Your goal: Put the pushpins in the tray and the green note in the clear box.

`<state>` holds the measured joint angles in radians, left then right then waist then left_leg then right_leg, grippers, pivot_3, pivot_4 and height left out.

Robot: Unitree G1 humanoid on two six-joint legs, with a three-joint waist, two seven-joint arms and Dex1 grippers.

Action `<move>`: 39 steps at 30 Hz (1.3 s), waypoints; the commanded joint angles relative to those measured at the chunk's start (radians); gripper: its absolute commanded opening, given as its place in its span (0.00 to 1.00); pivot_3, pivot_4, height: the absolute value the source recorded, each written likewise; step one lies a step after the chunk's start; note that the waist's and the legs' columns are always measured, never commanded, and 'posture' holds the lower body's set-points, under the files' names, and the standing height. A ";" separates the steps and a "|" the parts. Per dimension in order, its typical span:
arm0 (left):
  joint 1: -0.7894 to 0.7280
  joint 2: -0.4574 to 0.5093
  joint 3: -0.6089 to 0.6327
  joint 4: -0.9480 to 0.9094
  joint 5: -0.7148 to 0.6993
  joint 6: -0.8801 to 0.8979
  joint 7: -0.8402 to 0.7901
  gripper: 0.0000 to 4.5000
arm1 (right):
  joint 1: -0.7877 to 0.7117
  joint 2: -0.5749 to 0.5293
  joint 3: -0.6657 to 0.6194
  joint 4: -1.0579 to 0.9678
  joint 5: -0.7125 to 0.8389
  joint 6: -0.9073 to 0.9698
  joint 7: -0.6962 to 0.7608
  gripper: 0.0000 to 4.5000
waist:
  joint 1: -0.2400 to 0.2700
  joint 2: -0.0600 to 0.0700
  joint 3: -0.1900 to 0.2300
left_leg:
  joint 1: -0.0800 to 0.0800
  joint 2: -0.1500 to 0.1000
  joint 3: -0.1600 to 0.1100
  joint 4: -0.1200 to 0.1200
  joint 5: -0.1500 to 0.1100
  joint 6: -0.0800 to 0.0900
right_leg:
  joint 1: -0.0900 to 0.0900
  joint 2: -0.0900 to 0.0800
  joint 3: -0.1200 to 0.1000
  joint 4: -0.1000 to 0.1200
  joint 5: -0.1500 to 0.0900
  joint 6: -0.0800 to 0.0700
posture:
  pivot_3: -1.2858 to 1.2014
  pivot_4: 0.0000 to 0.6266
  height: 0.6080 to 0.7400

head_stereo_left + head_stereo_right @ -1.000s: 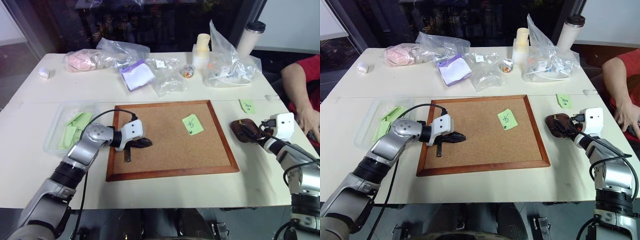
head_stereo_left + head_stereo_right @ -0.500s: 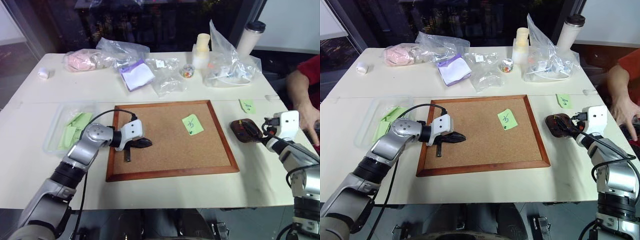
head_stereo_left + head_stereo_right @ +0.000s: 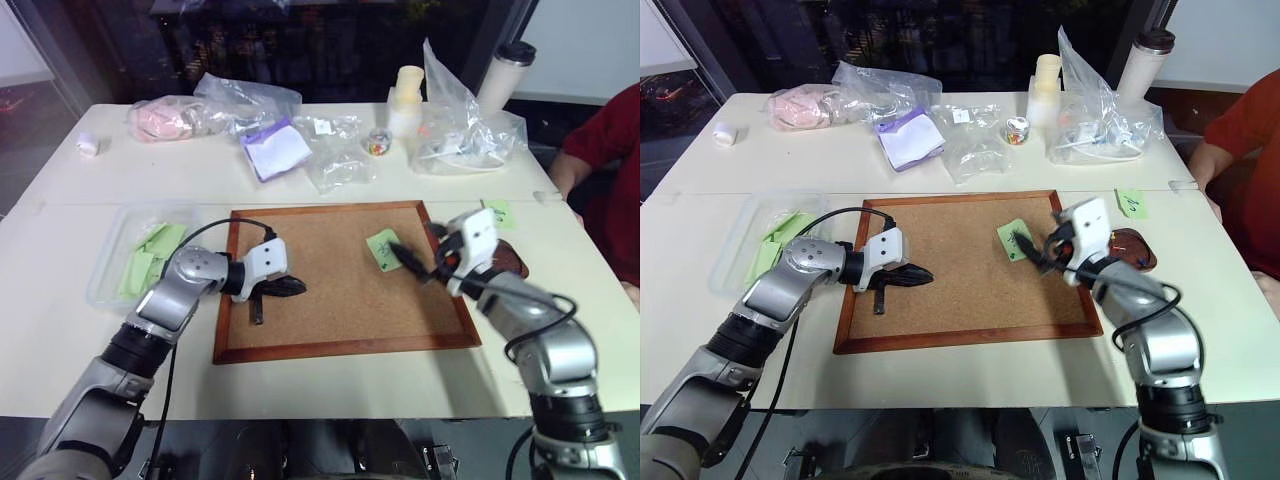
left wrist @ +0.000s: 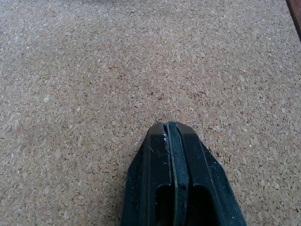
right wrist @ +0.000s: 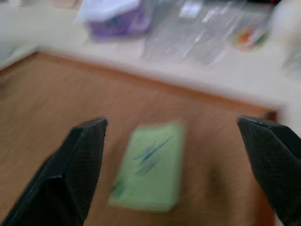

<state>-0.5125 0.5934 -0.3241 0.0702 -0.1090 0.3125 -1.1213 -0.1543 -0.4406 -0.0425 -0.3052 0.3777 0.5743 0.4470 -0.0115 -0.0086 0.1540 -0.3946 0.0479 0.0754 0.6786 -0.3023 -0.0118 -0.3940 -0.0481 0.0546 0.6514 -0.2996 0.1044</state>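
Swinging my right gripper (image 3: 408,262) leftward off the tray and over the cork board (image 3: 330,300) is the change here: a moment back it sat at the tray on the right, now its spread fingers frame the green note (image 5: 149,165) in the right wrist view. I read that as the pin step going on, back for the pushpin still in the note; note not yet touched as far as I can tell.

Left to right:
- clear box (image 3: 112,268), left end of the bench (image 3: 60,330): shallow see-through plastic, rounded corners, green slips already bunched inside.
- my left gripper (image 3: 292,286), unmoved, resting low over the left part of the cork board, fingers pressed together with nothing between them; the left wrist view shows grainy speckled cork under the tip.
- cork board: flat rough cork, reddish wood frame.
- green note: thin light-green paper square with a dark scribble, lying flat on the board right of centre, just beside my right fingertips.
- tray (image 3: 1134,246): small dark brown wooden dish with raised rim, just off the board's right edge, partly behind my right arm.
- pushpins: a dark green one still in the note's lower-left corner; cannot tell whether any are in the tray.
- a second green slip (image 3: 497,212) on the bench just beyond the tray.

Far side: crinkled clear bags (image 3: 340,160).
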 commanded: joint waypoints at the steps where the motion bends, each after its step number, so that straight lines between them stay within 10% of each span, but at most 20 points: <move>1: 0.045 0.019 -0.012 -0.002 0.029 0.053 0.019 0.00 | 0.006 0.011 0.012 -0.008 -0.016 -0.030 0.005 1.00 | -0.002 0.000 0.000 | 0.000 0.000 0.000 0.000 0.000 0.000 | 0.000 0.000 0.000 0.000 0.000 0.000 | 0.52 0.24 0.95; 39: 0.045 0.012 -0.017 0.026 0.051 0.033 0.036 0.00 | 0.009 0.050 0.113 0.071 -0.157 -0.233 0.103 1.00 | -0.002 0.000 0.000 | 0.001 0.000 0.001 -0.001 0.000 0.000 | 0.000 0.002 0.000 0.000 0.000 0.000 | 0.52 0.24 0.95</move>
<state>-0.4882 0.5951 -0.3098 0.0471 -0.1088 0.3321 -1.1014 -0.1315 -0.3907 0.0730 -0.2269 0.2094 0.3445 0.5392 -0.0140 -0.0090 0.1543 -0.3932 0.0477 0.0760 0.6780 -0.3024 -0.0118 -0.3938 -0.0466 0.0548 0.6514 -0.2995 0.1045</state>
